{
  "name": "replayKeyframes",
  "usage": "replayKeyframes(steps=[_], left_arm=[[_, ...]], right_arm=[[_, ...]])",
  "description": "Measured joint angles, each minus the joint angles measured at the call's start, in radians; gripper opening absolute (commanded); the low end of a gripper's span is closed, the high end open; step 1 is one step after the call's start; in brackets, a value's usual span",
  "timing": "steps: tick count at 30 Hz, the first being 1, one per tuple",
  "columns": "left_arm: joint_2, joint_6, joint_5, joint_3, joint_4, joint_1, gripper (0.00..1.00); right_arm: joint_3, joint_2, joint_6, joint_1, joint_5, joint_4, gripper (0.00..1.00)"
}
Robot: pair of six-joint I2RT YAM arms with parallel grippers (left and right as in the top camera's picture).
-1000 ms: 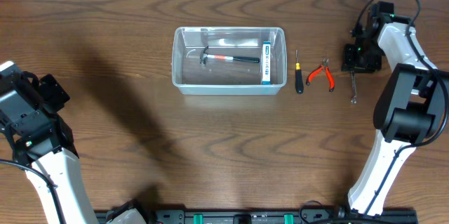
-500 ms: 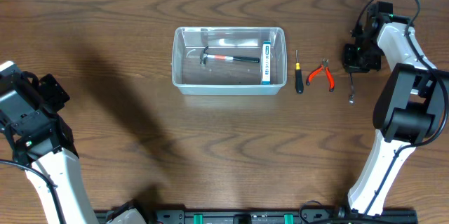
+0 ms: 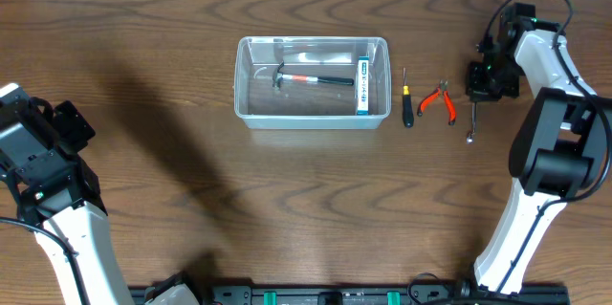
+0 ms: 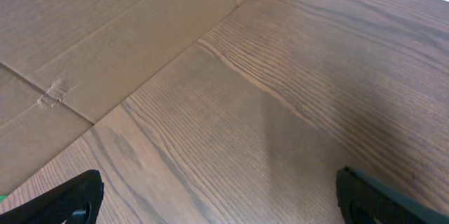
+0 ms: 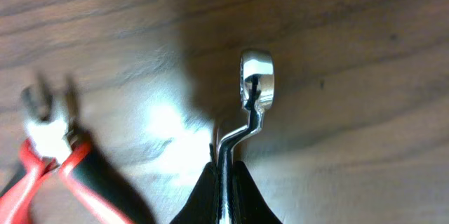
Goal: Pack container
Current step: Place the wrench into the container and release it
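Container (image 3: 313,82): clear bin on the table, open, upright, partly packed.

My left gripper (image 4: 217,199): well away from the container on its left and nearer the table's front edge, fingers spread wide, holding nothing.

Inside the container: hammer (image 3: 306,78) lying flat across the middle, and a blue-and-white box (image 3: 362,85) against the right wall. Two items packed, by my count.

Right of the container, outside it: red-handled pliers (image 3: 438,100) and, nearer the container wall, a screwdriver (image 3: 406,99). Both lie on the wood, untouched.

Farthest right of the container: a small wrench (image 5: 254,87), its shank pinched between the closed fingers of my right gripper (image 5: 225,182). Cannot tell whether its ring end is clear of the table.

Estimate: under halfway. Wrench in hand but not yet at the container; pliers and screwdriver remain.
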Motion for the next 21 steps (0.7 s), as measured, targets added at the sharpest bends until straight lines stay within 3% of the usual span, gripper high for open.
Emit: replayKeyframes(steps=[6, 12, 17, 21], left_arm=[[0.0, 0.0, 0.0, 0.0, 0.0, 0.0, 0.98], [0.0, 0.0, 0.0, 0.0, 0.0, 0.0, 0.98], [0.0, 0.0, 0.0, 0.0, 0.0, 0.0, 0.98], [0.0, 0.0, 0.0, 0.0, 0.0, 0.0, 0.98]], right_arm=[[0.005, -0.253, -0.066, 0.101, -0.058, 0.08, 0.01], [0.062, -0.5, -0.224, 0.393, -0.105, 0.238, 0.01], [0.07, -0.489, -0.491, 0.652, -0.182, 0.284, 0.01], [0.068, -0.375, -0.7, 0.748, -0.203, 0.285, 0.01]])
